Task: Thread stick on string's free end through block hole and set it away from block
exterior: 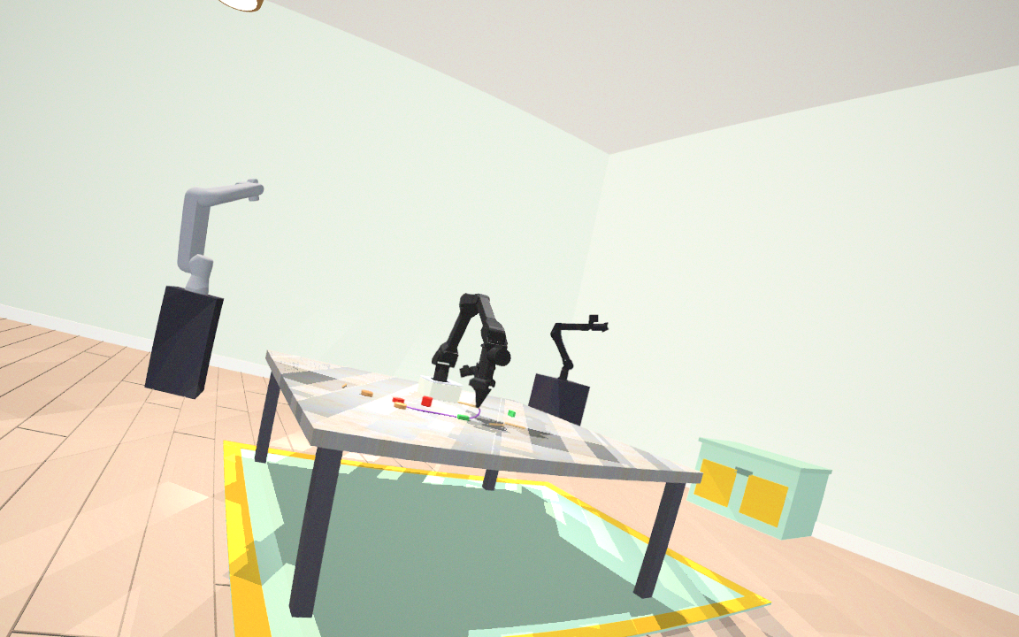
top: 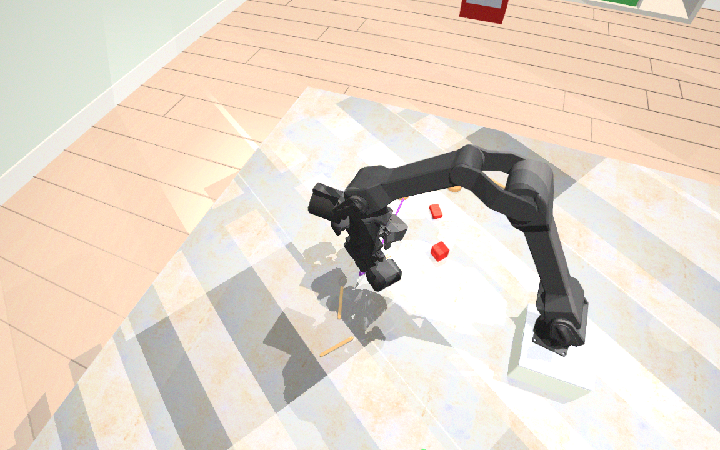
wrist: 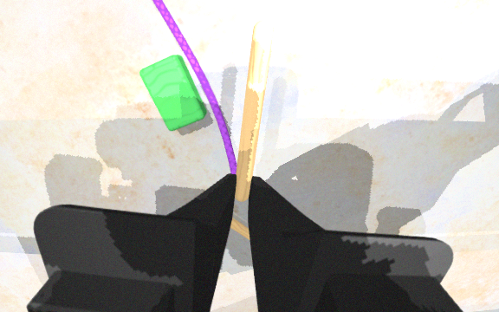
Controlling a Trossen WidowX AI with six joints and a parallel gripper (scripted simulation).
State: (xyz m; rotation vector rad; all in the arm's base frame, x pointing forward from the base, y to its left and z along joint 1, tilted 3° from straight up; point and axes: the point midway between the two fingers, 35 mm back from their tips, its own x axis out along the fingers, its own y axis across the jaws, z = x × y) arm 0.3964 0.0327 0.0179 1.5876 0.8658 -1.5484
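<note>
My gripper is shut on the wooden stick near its string end, above the table; the stick points forward from the fingers. The purple string runs from the fingertips past a green block and back to the round wooden button, mostly hidden by the arm in the top view. A red cube stands on the table to one side of the gripper. I cannot make out the hole in any block.
Three loose sticks, two nearer and one farther, lie on the table. A flat red block and a second wooden disc lie beyond the red cube. A small green cube stands on the other side of the gripper.
</note>
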